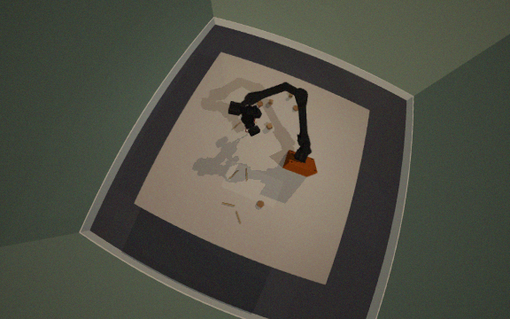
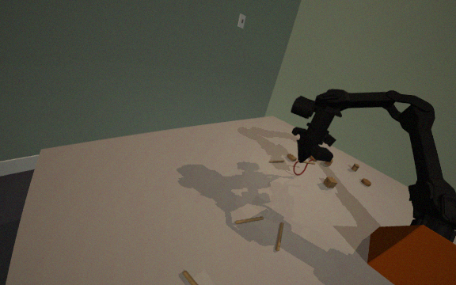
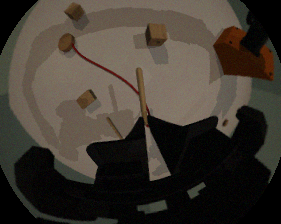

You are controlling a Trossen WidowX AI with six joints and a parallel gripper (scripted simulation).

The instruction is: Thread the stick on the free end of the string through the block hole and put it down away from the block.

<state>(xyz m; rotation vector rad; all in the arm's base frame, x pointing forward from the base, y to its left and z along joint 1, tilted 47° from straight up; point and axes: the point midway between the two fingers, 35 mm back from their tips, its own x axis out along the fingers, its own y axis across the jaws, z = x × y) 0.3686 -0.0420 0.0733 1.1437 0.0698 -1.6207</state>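
My gripper (image 1: 249, 129) (image 2: 302, 160) (image 3: 144, 119) is shut on one end of the wooden stick (image 2: 309, 163) (image 3: 141, 92) and holds it above the table. The stick's other end sticks out from the fingers. The red string (image 2: 294, 169) (image 3: 106, 68) runs from the held end to the round button (image 3: 66, 43) on the table, outside the block, with a hanging loop in the exterior view. The block (image 1: 269, 126) (image 2: 330, 182) (image 3: 156, 34) stands on the table, apart from gripper and stick. Its hole shows only as a small dark spot.
A small cube (image 3: 74, 11) lies beside the button and another wooden piece (image 2: 291, 157) (image 3: 86, 99) lies near a loose stick (image 2: 276, 161) (image 3: 114, 128). More loose sticks (image 1: 234, 174) (image 2: 249, 220) lie farther off. The orange base (image 1: 300, 164) (image 3: 246, 54) stands beyond the block.
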